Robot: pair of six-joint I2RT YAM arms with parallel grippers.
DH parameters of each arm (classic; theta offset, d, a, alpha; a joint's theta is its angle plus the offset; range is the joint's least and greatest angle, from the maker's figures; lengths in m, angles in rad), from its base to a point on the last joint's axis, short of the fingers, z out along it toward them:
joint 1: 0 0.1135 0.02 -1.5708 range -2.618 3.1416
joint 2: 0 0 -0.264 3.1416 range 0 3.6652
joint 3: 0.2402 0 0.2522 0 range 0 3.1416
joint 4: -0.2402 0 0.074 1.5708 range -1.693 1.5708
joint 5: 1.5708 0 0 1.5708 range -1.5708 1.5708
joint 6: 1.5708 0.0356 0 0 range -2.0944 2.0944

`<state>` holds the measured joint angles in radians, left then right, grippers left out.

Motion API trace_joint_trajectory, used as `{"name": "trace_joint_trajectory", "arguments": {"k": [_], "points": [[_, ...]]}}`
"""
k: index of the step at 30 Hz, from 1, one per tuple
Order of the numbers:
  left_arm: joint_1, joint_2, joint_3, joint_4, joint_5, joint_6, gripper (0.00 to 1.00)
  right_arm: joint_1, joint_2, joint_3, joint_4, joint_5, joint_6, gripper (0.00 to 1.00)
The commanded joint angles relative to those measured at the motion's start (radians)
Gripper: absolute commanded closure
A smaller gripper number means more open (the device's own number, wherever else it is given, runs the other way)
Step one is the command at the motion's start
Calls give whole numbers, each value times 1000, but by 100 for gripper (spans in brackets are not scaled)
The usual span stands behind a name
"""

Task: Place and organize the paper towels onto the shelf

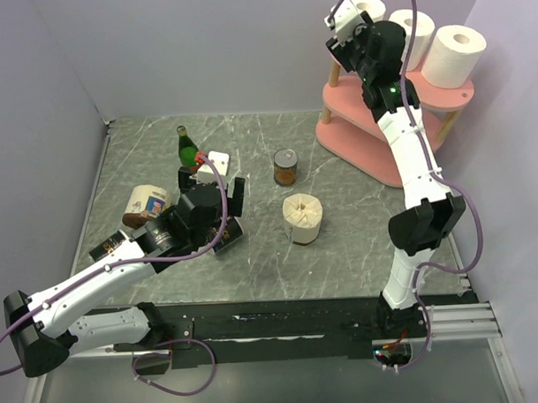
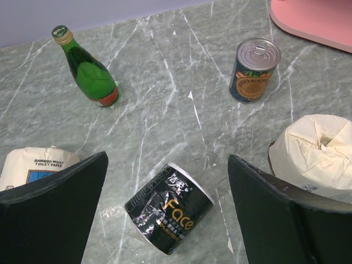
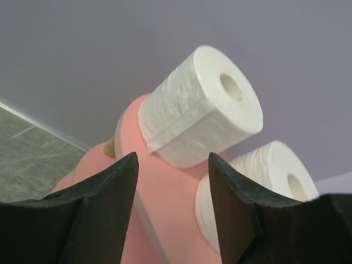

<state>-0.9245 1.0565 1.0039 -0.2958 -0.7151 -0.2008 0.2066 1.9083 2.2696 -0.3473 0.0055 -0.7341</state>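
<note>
Three white paper towels (image 1: 366,5) (image 1: 413,24) (image 1: 454,55) stand in a row on the top board of the pink shelf (image 1: 363,105) at the back right. My right gripper (image 1: 344,22) is open and empty, raised just left of the leftmost roll. In the right wrist view its jaws (image 3: 173,159) frame the top board (image 3: 165,198), with one roll (image 3: 201,104) beyond them and a second (image 3: 258,187) to the right. My left gripper (image 1: 214,187) is open and empty, well above the table's left side.
Below the left jaws (image 2: 168,159) lies a black-wrapped roll (image 2: 168,208). Around it are a bamboo-labelled wrapped roll (image 2: 33,165), a cream wrapped roll (image 2: 316,154), a tin can (image 2: 254,70) and a green bottle (image 2: 88,69).
</note>
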Motion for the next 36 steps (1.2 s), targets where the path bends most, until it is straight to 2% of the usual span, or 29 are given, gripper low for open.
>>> {"name": "trace_joint_trajectory", "arguments": {"k": [1,2,6,10,12,14,21,23,25,31,36], "points": [[-4,-30,6,50,-38,12,4,53,-164,-126,97,71,85,37],[-4,-32,2,53,-43,15,4,68,-213,-198,112,99,116,36],[-4,-35,-1,58,-61,17,4,145,-287,-307,105,192,208,33],[-5,-44,-10,63,-49,14,4,220,-284,-387,229,256,142,38],[-7,-44,-10,61,-47,11,4,238,-224,-358,306,309,58,44],[-5,-49,-11,61,-47,9,4,244,-134,-250,315,359,26,45],[-8,-55,-1,49,-38,4,4,228,99,-35,430,384,-40,46],[-8,-69,-10,58,-37,5,4,226,167,1,513,409,-51,46],[-8,-79,-17,70,-29,9,4,221,202,31,569,406,-48,46],[-11,-63,-14,64,-26,14,4,200,320,142,600,384,12,46],[-10,-59,-5,55,-26,11,4,192,336,131,683,378,1,46]]}}
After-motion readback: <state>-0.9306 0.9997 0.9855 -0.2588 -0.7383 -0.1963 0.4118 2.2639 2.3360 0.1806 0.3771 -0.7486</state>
